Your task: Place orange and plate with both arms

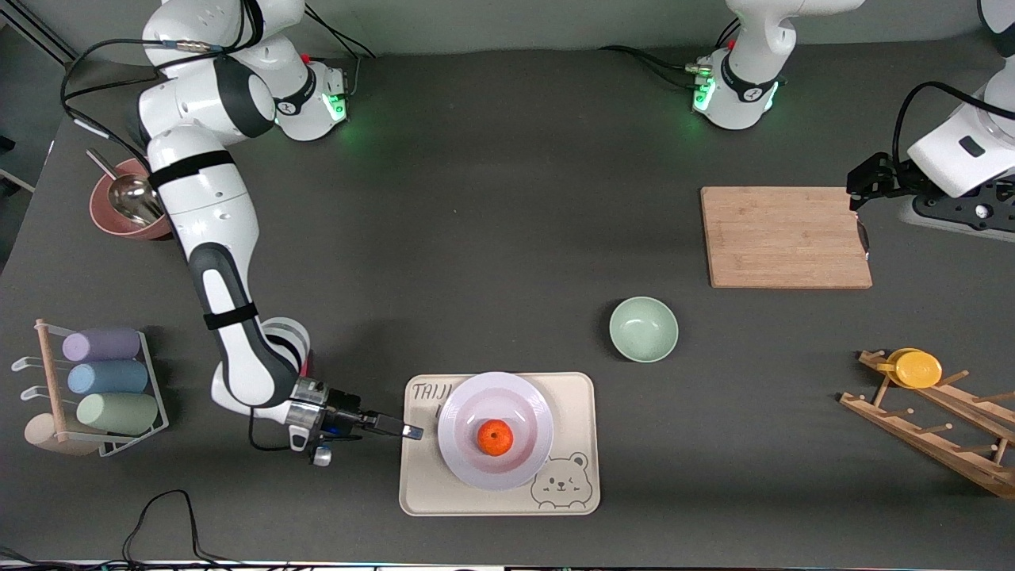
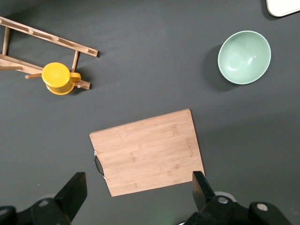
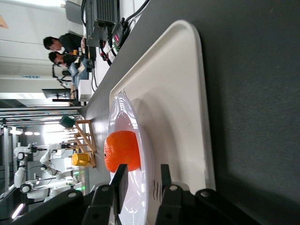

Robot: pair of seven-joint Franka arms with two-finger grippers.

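Note:
The orange (image 1: 496,437) lies in the middle of the white plate (image 1: 468,396), which sits on the beige bear tray (image 1: 571,404). My right gripper (image 1: 411,431) is low over the tray's edge toward the right arm's end, just beside the plate's rim, open and holding nothing. In the right wrist view the orange (image 3: 123,151) and plate (image 3: 143,154) lie straight ahead of the gripper (image 3: 142,180), with the rim in line with the gap between the fingers. My left gripper (image 1: 860,190) waits open and empty over the cutting board's edge; it also shows in the left wrist view (image 2: 138,192).
A wooden cutting board (image 1: 785,236) and a pale-green bowl (image 1: 643,329) lie toward the left arm's end. A wooden rack with a yellow cup (image 1: 916,369) stands near that end. A cup rack (image 1: 103,392) and a pink bowl with a ladle (image 1: 127,208) are at the right arm's end.

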